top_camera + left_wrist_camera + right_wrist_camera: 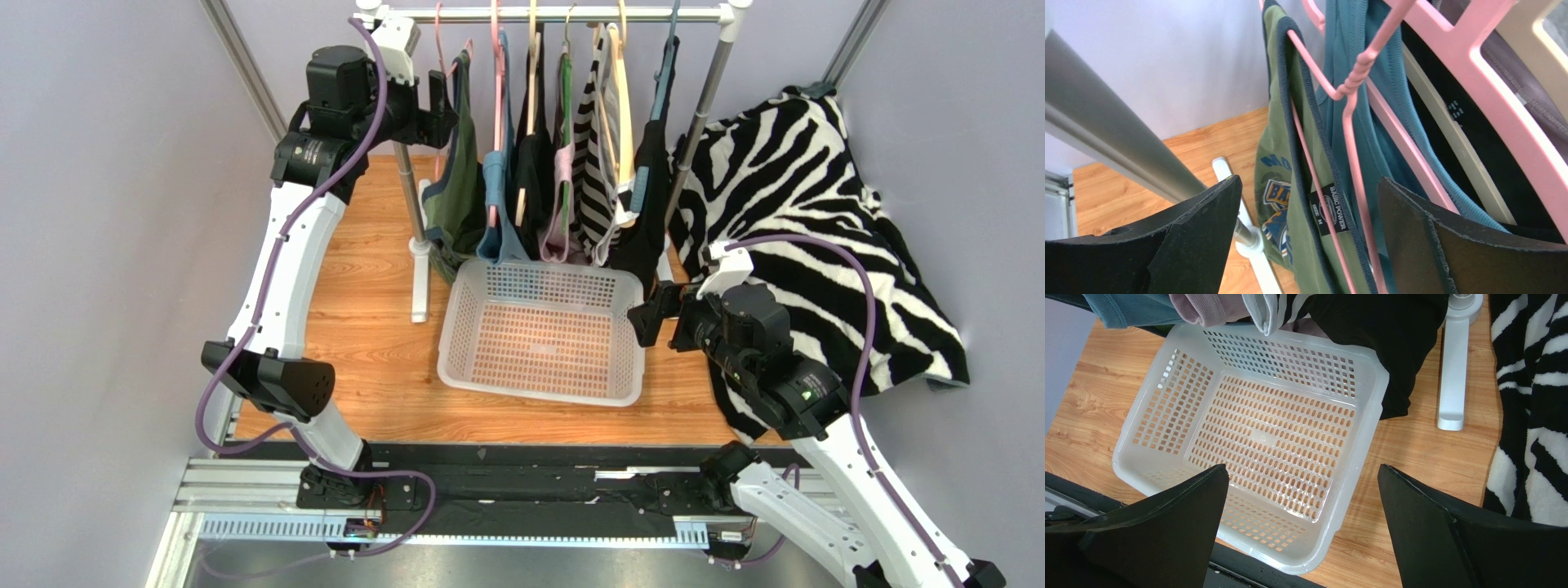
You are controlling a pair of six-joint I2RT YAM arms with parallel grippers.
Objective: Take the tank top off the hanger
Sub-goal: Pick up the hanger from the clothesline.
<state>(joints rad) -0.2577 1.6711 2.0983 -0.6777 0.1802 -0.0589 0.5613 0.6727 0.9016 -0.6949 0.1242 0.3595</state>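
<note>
The olive-green tank top with navy trim point(1287, 184) hangs on a thin pink wire hanger point(1350, 141) at the left end of the metal clothes rail point(552, 15), first in a row of hung garments, with a teal tank top point(1343, 43) just beside it; its strap lies over the hanger's arm, so we judge it fully on. The left claw point(1308, 182) is raised to the rail and spread wide; its dark fingers point(1198, 226) stand to either side of the green cloth and hanger, and we see no contact with either. Below the garments a white perforated plastic basket point(456, 349) sits on the wooden tabletop point(368, 319); it holds nothing. The right claw point(1303, 468) hovers low over that basket, spread too, and carries nothing. A zebra-striped cloth point(834, 221) is heaped at the far right. As we read it, the task is at its start: the approach looks made, while the grip, slipping the straps off the hanger and drawing the tank top free are all yet to do.
</note>
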